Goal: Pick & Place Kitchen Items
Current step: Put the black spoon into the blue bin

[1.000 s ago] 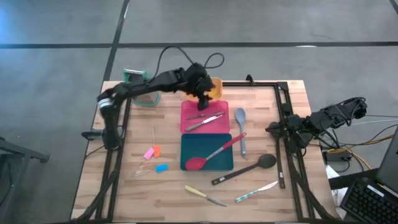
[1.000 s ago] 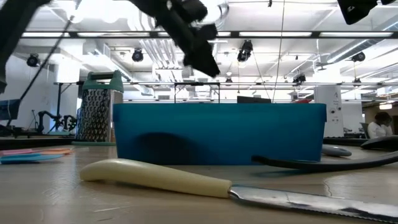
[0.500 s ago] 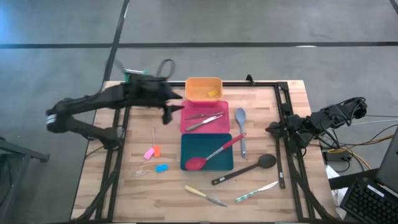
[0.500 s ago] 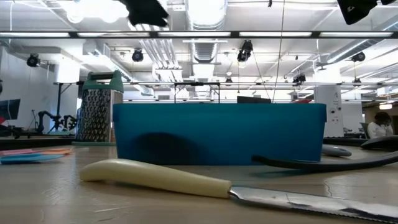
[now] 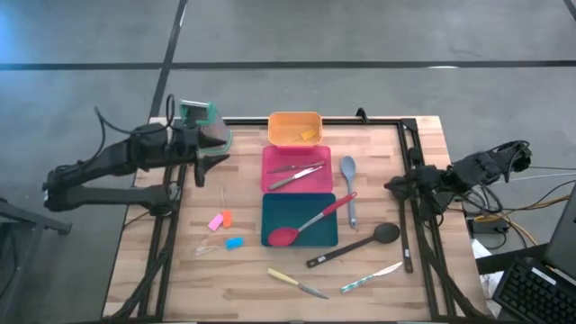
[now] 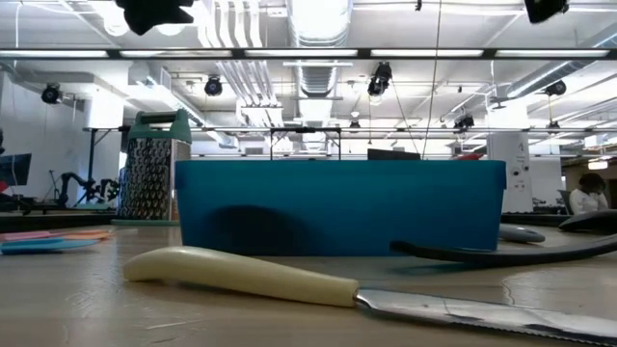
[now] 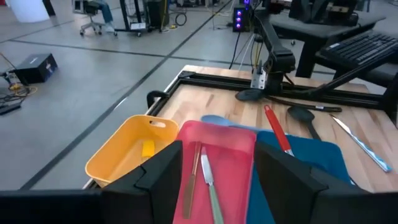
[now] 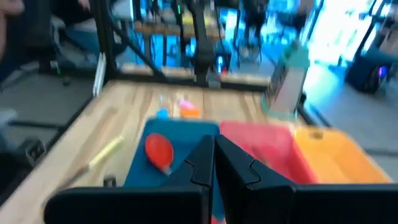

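Between picks, by the look of it. Taking the teal tray as landmark: left gripper up-left of it by the grater, jaws half open, empty. Right gripper right of it, pinched shut, starting to move. Red spoon across it; black spoon, cream-handled knife below, loose. Next: reaching for one.

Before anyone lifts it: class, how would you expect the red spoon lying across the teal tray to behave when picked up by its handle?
The red spoon is long and slim with its bowl at one end, so it would probably tip bowl-down if gripped near the handle's tip. It looks light and likely stiff. Its handle overhangs the rim of the teal tray, so it may pivot or slide there when nudged.
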You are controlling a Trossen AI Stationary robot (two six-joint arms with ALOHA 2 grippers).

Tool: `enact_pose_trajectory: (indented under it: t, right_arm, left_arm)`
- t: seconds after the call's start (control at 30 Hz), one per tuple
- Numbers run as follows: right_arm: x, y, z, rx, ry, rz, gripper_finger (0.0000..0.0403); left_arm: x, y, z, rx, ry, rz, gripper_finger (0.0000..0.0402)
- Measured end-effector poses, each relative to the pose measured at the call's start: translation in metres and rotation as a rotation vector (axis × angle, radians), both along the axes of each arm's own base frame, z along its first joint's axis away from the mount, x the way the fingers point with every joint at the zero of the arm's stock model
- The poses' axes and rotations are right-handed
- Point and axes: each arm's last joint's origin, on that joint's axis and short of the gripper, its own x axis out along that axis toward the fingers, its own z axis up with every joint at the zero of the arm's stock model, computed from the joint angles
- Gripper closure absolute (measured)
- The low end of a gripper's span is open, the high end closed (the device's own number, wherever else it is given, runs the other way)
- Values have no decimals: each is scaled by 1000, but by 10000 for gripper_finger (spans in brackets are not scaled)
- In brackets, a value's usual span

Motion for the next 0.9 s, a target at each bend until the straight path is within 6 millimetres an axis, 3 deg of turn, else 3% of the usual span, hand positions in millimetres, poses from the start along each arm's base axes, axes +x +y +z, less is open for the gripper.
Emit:
enact_pose_trajectory:
  t: [0.27,0.53,0.73,0.9]
  right_arm:
    - [15,7,18,40,-183,8,394]
    - [35,16,23,32,-207,-12,394]
    - [41,12,15,12,-112,-300,394]
    - [36,6,7,122,28,-502,394]
  left_arm:
    - [-8,-2,-12,17,6,-4,200]
    - [-5,-1,-22,9,39,-5,200]
    - [-3,-1,-31,2,67,-6,200]
    - [-2,0,-34,-1,78,-6,200]
